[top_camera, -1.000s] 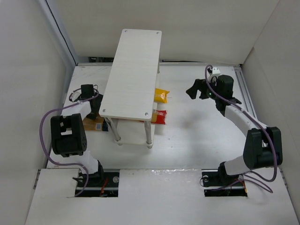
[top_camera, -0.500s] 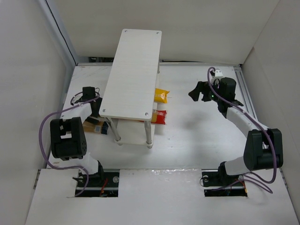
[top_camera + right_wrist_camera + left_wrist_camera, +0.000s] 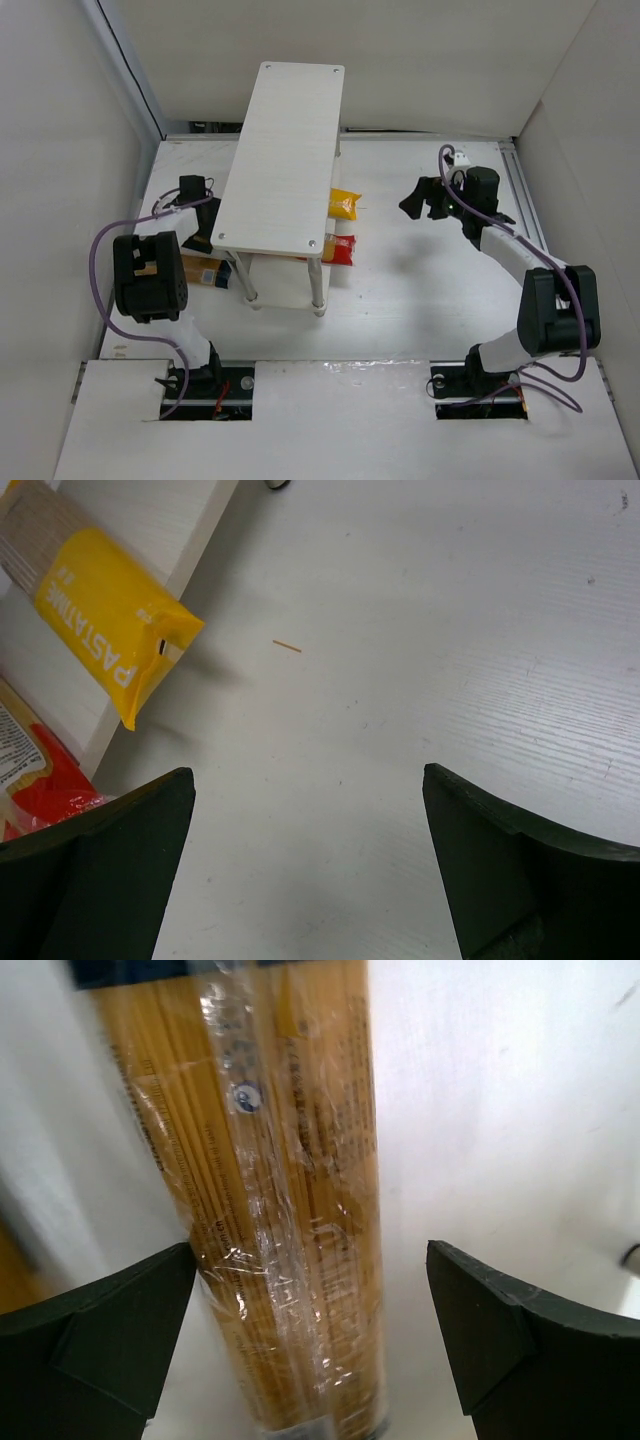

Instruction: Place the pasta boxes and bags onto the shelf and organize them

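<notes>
Shelf: the shelf (image 3: pixel 280 170) stood at the middle of the worktop (image 3: pixel 430 290), its pale top board running away from the arms.
Lower tier, contents: two bags lay on the lower board at its right side, each with one end jutting past the board's edge.
Yellow bag: the yellow bag (image 3: pixel 110 640) lay farther from the arms, tilted, with its sealed end hanging over the edge.
Red bag: the red bag (image 3: pixel 45 785) lay just beside the yellow one, on the near side, and carried a white label.
Pasta boxes: one pasta box (image 3: pixel 290 1210), tan-orange under clear film with a dark navy end, lay on the worktop left of the shelf, near its front-left leg, with a second pasta box beside it.
Writing: "PASTATIME" in white capitals on the yellow bag. Print on one pasta box and on the red bag's label was too small to read.
Left end effector: the left end effector (image 3: pixel 305 1335) had its fingers spread wide to either side of one pasta box, with a clear gap on the right side.
Right end effector: the right end effector (image 3: pixel 310 870) was spread wide above bare worktop right of the shelf, holding nothing.
</notes>
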You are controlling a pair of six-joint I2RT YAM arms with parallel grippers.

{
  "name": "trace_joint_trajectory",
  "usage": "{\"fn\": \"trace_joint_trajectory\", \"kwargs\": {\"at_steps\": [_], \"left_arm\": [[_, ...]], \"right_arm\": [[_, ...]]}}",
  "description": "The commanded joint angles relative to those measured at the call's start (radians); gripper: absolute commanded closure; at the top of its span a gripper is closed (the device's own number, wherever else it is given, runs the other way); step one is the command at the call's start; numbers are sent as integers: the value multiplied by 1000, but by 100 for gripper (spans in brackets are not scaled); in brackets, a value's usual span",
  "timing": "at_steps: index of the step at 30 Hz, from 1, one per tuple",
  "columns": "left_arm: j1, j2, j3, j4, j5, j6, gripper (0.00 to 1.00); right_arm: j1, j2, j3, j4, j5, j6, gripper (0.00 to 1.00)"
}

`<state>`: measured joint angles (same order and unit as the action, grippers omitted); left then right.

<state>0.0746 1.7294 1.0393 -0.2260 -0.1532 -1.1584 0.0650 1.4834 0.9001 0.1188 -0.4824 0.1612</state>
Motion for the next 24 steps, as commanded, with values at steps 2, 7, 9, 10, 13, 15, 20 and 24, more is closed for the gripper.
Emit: {"fn": "trace_joint_trajectory", "kwargs": {"at_steps": [2, 7, 9, 10, 13, 15, 20, 24], "left_arm": [[-10, 116, 47, -30, -11, -75, 1], [-21, 191, 163, -183, -72, -89, 1], [-21, 220, 172, -208, -72, -100, 2], [-21, 220, 185, -225, -62, -100, 16], [-21, 243, 205, -265, -51, -64, 39], [-21, 254, 215, -265, -10, -25, 68], [-10, 251, 215, -303, 12, 23, 100], [-10, 132, 206, -325, -64, 35, 100]], "right_arm": [[-2, -38, 5, 35, -22, -11, 0], [-2, -38, 5, 35, -13, -11, 0], [-11, -38, 5, 35, -2, -11, 0], [-11, -38, 5, 35, -2, 0, 0], [-11, -38, 5, 35, 7, 11, 0], [-11, -38, 5, 35, 7, 11, 0], [-11, -58, 5, 35, 16, 11, 0], [-11, -81, -6, 35, -4, -9, 0]]}}
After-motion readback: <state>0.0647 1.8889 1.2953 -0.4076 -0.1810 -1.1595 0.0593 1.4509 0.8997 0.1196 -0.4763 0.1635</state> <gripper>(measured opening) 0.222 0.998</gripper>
